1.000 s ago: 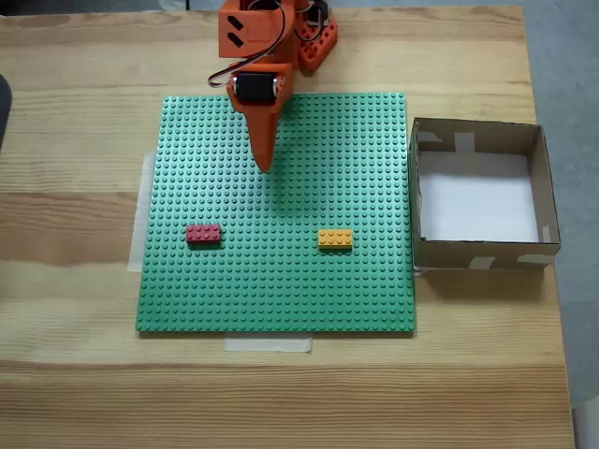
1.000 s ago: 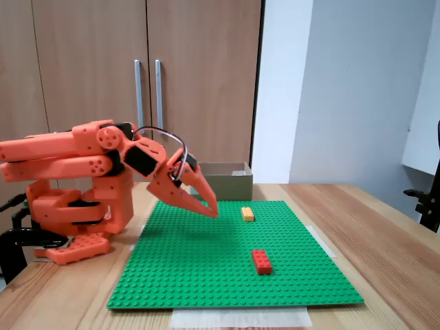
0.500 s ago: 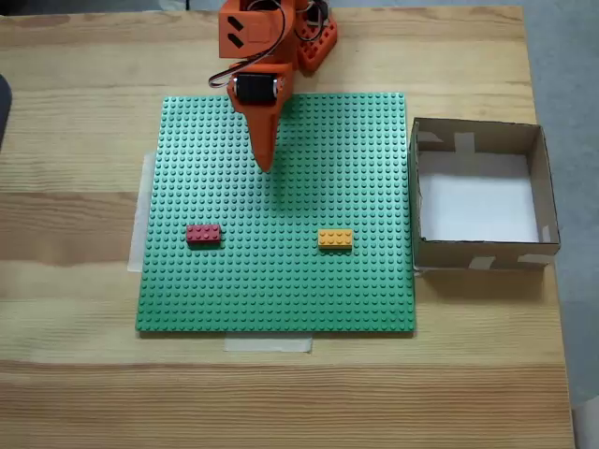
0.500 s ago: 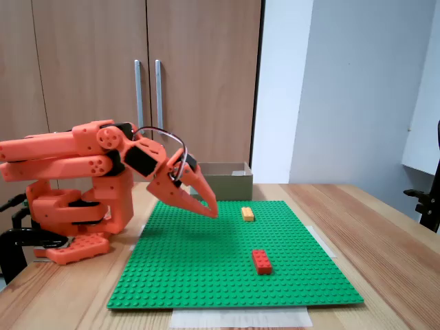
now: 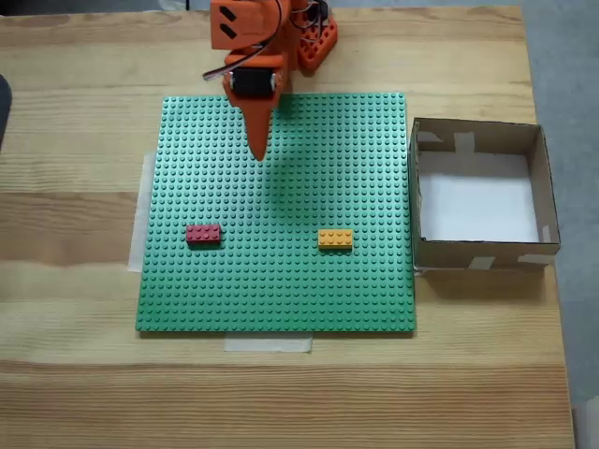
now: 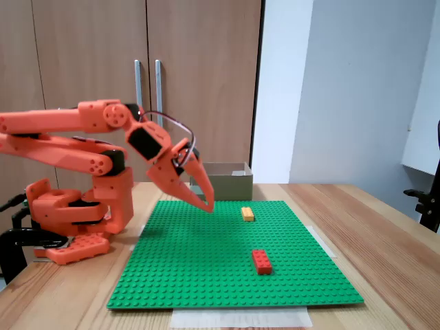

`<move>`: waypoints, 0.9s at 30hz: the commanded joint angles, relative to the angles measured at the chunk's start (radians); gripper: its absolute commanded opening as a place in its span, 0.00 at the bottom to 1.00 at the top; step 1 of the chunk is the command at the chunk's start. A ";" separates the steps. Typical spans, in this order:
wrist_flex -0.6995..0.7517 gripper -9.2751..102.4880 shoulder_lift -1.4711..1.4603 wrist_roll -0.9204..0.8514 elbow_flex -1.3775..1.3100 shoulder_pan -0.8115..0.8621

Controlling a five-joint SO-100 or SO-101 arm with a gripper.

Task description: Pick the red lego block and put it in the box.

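The orange arm (image 6: 75,137) is seen raised over the far edge of the green studded baseplate (image 5: 281,281), with its hand (image 5: 258,154) pointed down at the plate and held above it. In a fixed view from the side the hand (image 6: 204,204) is shown with its 2 fingers drawn together to a single point, and nothing is held between them.

The red lego block (image 5: 203,234) is set flat on the baseplate, toward the left edge in a fixed view from above and well apart from the hand. From the side, the same block (image 6: 261,261) is seen nearer the camera than the hand. An orange-yellow brick (image 5: 335,238) is placed on the plate in about the same row, to the right of the red one in the view from above, and is also seen from the side (image 6: 247,214).

The box (image 5: 543,187) is stood on the wooden surface (image 5: 75,374) just beside the right edge of the baseplate, its white floor bare. Pale tape (image 5: 268,344) is stuck at the plate's near edge.
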 commanded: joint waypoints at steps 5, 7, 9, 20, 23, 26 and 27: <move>0.044 0.07 -0.275 -0.009 -0.275 0.040; 0.058 0.07 -0.342 -0.011 -0.337 0.057; 0.086 0.07 -0.420 -0.026 -0.407 0.066; 0.233 0.08 -0.723 -0.115 -0.703 0.143; 0.258 0.14 -0.792 -0.149 -0.769 0.169; 0.290 0.18 -0.868 -0.164 -0.842 0.206; 0.301 0.19 -0.891 -0.172 -0.864 0.215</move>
